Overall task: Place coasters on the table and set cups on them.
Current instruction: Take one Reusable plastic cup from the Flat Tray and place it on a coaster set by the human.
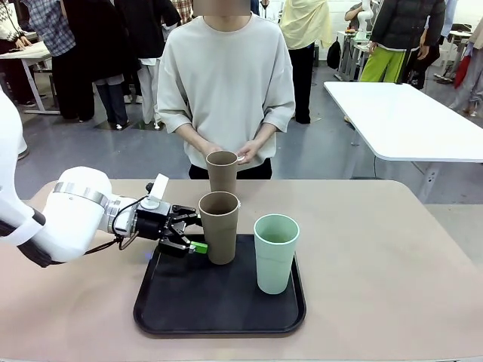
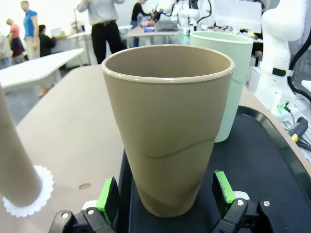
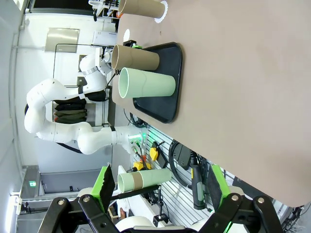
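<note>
A tan cup (image 1: 219,226) stands at the back left of the black tray (image 1: 219,305), with a mint green cup (image 1: 275,253) to its right. My left gripper (image 1: 191,232) is open, its green pads (image 2: 108,198) on either side of the tan cup's (image 2: 167,131) base with small gaps. A second tan cup (image 1: 222,170) stands on the table (image 1: 377,249) beyond the tray, on a white scalloped coaster (image 2: 36,191). The person's hands (image 1: 245,154) hold something small and white just behind it. My right gripper (image 3: 160,191) is open and holds nothing, off the table's (image 3: 243,97) edge.
The person stands at the far side of the table, close to the far cup. A white table (image 1: 407,121) stands back right, with other people behind. The mint cup (image 2: 233,87) stands close to the right of the tan one on the tray (image 2: 262,165).
</note>
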Motion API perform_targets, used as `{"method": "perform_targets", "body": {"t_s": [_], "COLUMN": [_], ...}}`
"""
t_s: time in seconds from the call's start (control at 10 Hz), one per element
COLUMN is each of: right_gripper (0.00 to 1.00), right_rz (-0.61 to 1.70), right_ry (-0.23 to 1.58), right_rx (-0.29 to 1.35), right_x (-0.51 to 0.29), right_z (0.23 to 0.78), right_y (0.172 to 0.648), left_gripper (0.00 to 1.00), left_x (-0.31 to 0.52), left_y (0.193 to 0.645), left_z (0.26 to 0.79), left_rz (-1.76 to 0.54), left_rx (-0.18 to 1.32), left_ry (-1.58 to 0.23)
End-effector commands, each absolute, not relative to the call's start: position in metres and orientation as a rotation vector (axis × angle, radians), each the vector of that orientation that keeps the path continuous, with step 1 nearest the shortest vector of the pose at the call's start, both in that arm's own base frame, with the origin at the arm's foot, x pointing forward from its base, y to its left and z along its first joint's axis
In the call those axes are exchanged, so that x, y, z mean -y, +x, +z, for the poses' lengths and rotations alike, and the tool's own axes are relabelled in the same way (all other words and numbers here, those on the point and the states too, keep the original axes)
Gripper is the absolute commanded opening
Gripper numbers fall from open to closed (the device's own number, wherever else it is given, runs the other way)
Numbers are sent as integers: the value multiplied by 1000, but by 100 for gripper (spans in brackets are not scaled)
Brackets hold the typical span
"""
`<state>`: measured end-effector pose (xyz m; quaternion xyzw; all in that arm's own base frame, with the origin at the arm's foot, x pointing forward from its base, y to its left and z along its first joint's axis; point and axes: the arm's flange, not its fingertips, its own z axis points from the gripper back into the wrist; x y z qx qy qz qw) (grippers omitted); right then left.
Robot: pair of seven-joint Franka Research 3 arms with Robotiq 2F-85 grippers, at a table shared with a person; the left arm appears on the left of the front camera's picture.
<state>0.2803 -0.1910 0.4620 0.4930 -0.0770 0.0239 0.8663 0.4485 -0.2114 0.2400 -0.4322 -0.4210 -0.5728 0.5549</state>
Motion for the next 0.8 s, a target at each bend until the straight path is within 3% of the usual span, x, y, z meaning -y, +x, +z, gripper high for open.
{"method": "perform_targets", "body": {"t_s": [0.0, 0.7], "right_gripper": [100, 100], "right_rz": [52, 52], "right_ry": [1036, 1036], "right_rx": [163, 163], "right_x": [191, 191], "right_z": [462, 462], "right_y": [281, 281], "left_gripper": [100, 100], "left_x": [221, 253], "left_y": [451, 445], "left_z": [234, 224], "left_rz": [-1403, -1425], "left_rx": [1027, 1044], "left_ry": [-1029, -1100]}}
